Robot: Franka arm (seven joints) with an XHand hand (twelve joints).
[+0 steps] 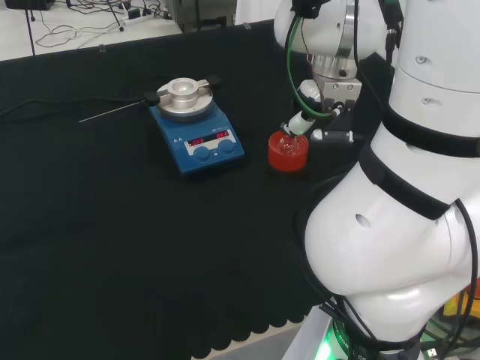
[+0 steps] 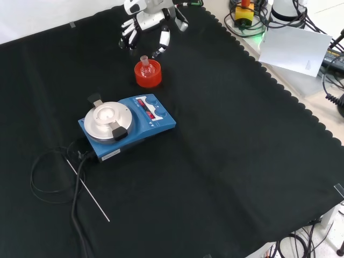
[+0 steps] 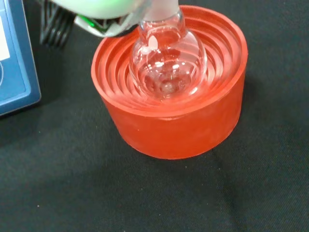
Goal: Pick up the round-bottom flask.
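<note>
1. Hand (image 2: 148, 21) hangs at the top of the front frame, fingers spread and relaxed, grasping nothing.
2. We spot the round-bottom flask (image 2: 145, 66) just below it in that frame, sitting upright in the red ribbed stand (image 2: 148, 77) on the table (image 2: 226, 161).
3. Neck points up toward the fingers, so we'd judge a straight descent around it comes next.
4. Blue hotplate (image 2: 126, 124) sits lower left, well clear.

Flask (image 3: 167, 60) neck behind blurred hand (image 3: 104, 12)
</note>
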